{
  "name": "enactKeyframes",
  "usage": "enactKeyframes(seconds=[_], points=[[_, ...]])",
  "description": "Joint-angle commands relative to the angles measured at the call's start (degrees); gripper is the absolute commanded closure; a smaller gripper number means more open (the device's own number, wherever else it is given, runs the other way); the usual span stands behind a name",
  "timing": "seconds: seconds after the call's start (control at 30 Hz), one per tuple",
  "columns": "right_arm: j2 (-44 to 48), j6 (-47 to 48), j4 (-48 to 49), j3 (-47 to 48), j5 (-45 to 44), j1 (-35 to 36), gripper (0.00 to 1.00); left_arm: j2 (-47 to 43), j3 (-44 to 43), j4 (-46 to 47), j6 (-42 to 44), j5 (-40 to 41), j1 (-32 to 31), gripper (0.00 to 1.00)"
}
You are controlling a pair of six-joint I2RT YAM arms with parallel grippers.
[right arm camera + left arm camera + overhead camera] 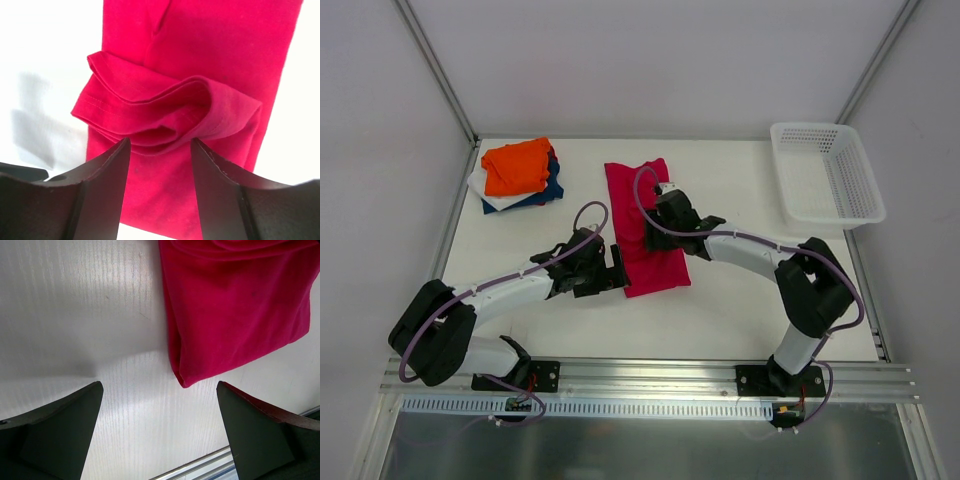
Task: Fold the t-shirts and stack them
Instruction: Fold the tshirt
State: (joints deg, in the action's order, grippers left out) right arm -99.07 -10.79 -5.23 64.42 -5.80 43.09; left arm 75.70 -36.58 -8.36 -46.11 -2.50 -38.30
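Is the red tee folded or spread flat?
Partly folded: the tee lies as a narrow strip, a loose fold bunched below the right end effector.

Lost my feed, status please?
Left pincer open, over table. Right pincer part open over red t-shirt, fold bunched. Nothing in the way.

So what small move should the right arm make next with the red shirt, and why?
Probably grip the loose fold on the red t-shirt and lay it flat before opening. The right gripper is part open over bunched layers raised above the flat strip, so this fold looks unfinished. The left gripper hangs open over bare table beside the shirt's corner, holding nothing.
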Motion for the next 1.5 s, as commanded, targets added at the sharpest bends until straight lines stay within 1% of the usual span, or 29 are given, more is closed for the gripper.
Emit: enactKeyframes(seconds=[0.0,0.13,0.3,0.6,0.8,0.9,1.1,1.23,1.3,1.4,1.47], points=[[2.2,2.2,-2.2,1.7,-1.1,-0.7,0.45,0.1,0.5,0.3,-0.8,0.7,-0.5,0.01],[2.7,2.6,-2.2,1.7,-1.4,-1.8,0.45,0.2,0.3,0.4,-0.8,0.5,-0.5,0.01],[-0.4,2.9,-1.6,4.0,-0.5,-3.3,0.45,-0.2,0.2,0.4,-0.7,0.0,-0.7,0.01],[-8.4,3.0,-1.5,12.1,2.6,-5.8,0.45,-0.2,0.7,0.4,-1.0,0.2,-0.9,0.01],[-9.5,2.4,-1.8,15.4,2.6,-8.9,0.45,1.9,-0.8,0.5,-0.8,0.0,-1.1,0.01],[-9.0,2.2,-2.6,16.6,2.6,-11.3,0.45,1.7,-1.1,0.4,-0.7,0.0,-1.2,0.01],[-6.2,1.7,-3.9,16.1,2.4,-15.8,0.45,0.8,-1.6,0.3,-0.7,0.4,-1.2,0.01],[-2.5,1.6,-3.9,12.5,3.1,-17.0,0.45,0.6,-2.8,0.2,-0.1,0.9,-1.2,0.01],[0.4,1.2,-3.0,9.6,4.4,-16.9,0.46,1.2,-5.5,-0.3,1.1,2.5,-1.2,0.01],[4.9,1.0,-2.4,6.7,4.6,-16.2,0.46,2.5,-8.8,-1.0,2.8,7.0,-1.1,0.01],[6.9,1.0,-2.2,4.4,4.7,-15.6,0.46,4.7,-12.6,-1.0,4.2,7.2,-1.1,0.01]])
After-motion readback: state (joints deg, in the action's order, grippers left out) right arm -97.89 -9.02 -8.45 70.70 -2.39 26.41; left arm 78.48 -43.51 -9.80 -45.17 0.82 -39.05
